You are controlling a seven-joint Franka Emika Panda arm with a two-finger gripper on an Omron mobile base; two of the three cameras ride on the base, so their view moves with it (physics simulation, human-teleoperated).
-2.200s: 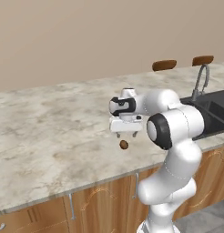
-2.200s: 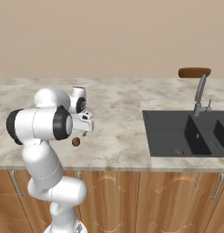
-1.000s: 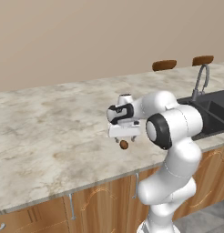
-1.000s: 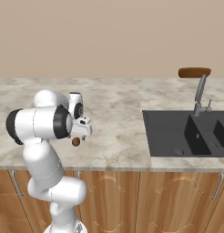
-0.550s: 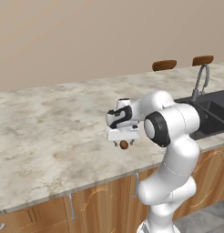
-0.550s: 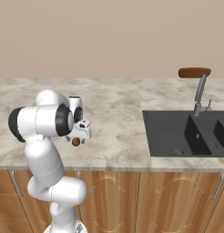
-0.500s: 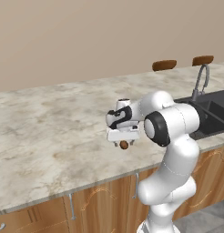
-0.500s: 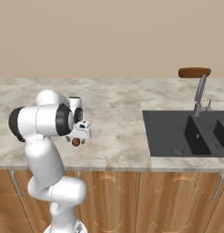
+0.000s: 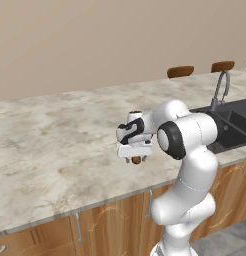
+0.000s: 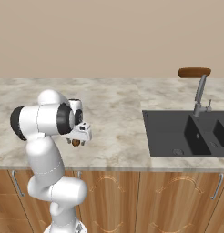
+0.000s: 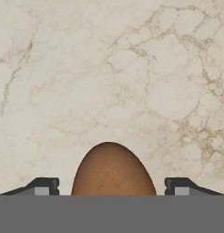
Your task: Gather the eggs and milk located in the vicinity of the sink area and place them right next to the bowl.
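1 brown egg (image 11: 113, 170) is shown between the 2 fingertips (image 11: 44, 185) of the hand (image 9: 136, 159), low over the marble table (image 9: 55, 145), well apart from the sink (image 10: 186, 132). Gaps are seen on both sides, so the hand is spread, not gripping. The egg is judged light, smooth and brittle; a gentle hold across its widest part is advised.

One brown egg (image 11: 113, 170), one dark sink (image 10: 186, 133) with one curved faucet (image 10: 200, 95), and two brown stool seats (image 9: 180, 71) beyond one marble tabletop (image 9: 55, 135).
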